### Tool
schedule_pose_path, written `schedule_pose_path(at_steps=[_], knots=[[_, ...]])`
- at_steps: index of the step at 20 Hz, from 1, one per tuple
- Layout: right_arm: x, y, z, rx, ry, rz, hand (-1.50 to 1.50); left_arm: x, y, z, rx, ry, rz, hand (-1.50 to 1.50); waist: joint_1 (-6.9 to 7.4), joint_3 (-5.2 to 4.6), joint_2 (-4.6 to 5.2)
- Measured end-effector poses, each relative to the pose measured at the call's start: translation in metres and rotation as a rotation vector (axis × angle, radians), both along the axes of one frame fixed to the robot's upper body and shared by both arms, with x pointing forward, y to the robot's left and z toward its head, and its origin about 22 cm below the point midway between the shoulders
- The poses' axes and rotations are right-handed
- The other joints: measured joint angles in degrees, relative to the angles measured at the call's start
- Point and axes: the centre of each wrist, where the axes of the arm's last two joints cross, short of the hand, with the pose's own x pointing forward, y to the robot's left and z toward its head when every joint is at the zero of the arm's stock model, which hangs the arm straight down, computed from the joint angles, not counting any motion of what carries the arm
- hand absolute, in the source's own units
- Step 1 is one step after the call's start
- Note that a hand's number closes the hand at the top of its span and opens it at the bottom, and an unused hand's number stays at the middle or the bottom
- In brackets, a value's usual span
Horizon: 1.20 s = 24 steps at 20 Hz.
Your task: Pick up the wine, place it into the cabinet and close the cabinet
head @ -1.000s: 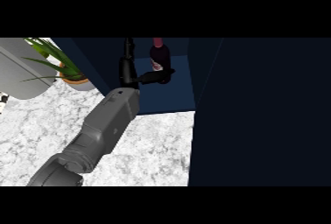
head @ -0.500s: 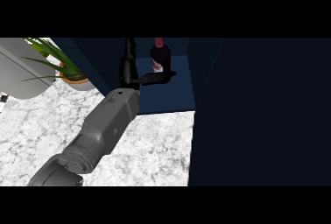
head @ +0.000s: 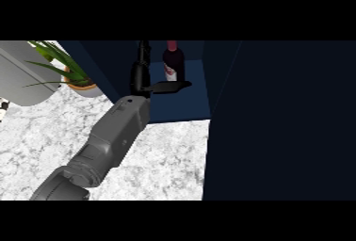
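Note:
The wine bottle [head: 173, 61], dark with a red cap and a pale label, stands upright inside the dark blue cabinet [head: 186, 104]. My left hand [head: 141, 74] is just left of the bottle, at the cabinet's opening. Its fingers point straight up along the cabinet's left wall. Its thumb [head: 172, 87] sticks out to the right across the bottle's base, so I cannot tell whether they touch. The hand is open and curls round nothing. The grey left forearm [head: 115, 134] comes in from the lower left. My right hand does not show.
A wide dark cabinet door [head: 281, 122] fills the right side and hides what lies behind it. A potted green plant [head: 75, 77] stands at the left, beside a grey rounded object [head: 21, 77]. The marble counter [head: 163, 160] lies below.
The bottle has stayed upright in the cabinet. My left hand's fingers have stayed straight, just to the left of it.

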Motion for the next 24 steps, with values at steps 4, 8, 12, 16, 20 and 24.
schedule_pose_path(at_steps=[4,8,12,16,20,24], knots=[[-0.001,0.002,-0.002,0.007,0.011,0.008,-1.5,0.0,0.0,0.0,-0.035,-0.004,-0.02,-1.5,0.0,-0.03,-0.08],[0.0,0.004,0.0,0.008,0.008,0.01,-1.5,0.0,0.0,0.0,-0.076,-0.017,-0.043,-1.5,-0.1,-0.06,-0.19],[0.0,0.005,0.001,0.021,0.013,0.006,-1.5,-0.001,0.0,-0.001,-0.107,-0.022,-0.051,-1.5,-0.17,-0.04,-0.5],[0.0,0.01,0.003,0.02,0.018,0.026,-1.5,-0.005,0.001,-0.006,-0.126,-0.023,-0.051,-1.5,-0.31,0.05,-0.87],[0.001,0.006,0.001,0.013,0.014,0.007,-1.5,-0.011,0.001,-0.012,-0.138,-0.011,-0.05,-1.5,0.02,0.04,-1.12],[0.0,0.006,0.004,0.018,0.016,0.0,-1.5,-0.028,-0.002,-0.026,-0.148,0.017,-0.047,-1.5,0.88,0.02,-1.39]])
